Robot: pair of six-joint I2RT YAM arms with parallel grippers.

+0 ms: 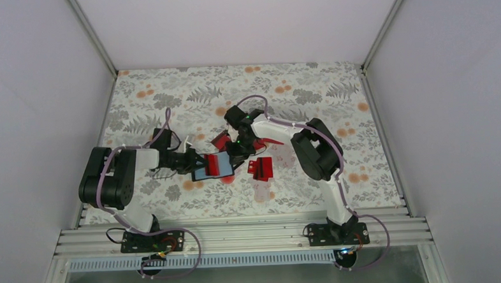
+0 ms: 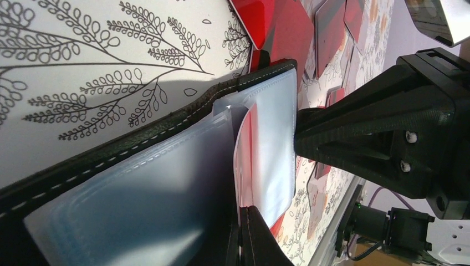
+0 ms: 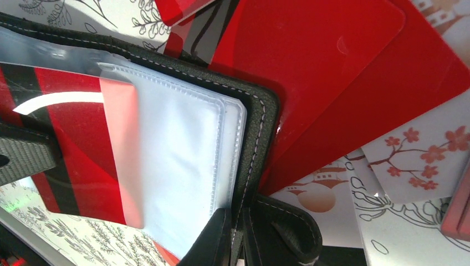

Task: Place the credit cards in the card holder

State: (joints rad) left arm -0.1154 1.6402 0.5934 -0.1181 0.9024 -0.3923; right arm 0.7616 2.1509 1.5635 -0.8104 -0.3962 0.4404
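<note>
Black card holder (image 1: pixel 212 166) with white stitching (image 3: pixel 256 145), grey-blue sleeves (image 3: pixel 177 138) inside it, red black-striped credit cards (image 1: pixel 260 169) beside it, grey-leaf orange-flower tablecloth (image 1: pixel 169 94) beneath it

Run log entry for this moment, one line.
left tool shut on red card | right tool shut on card holder's black edge | red card partly inside sleeve | other cards loose on table
</note>
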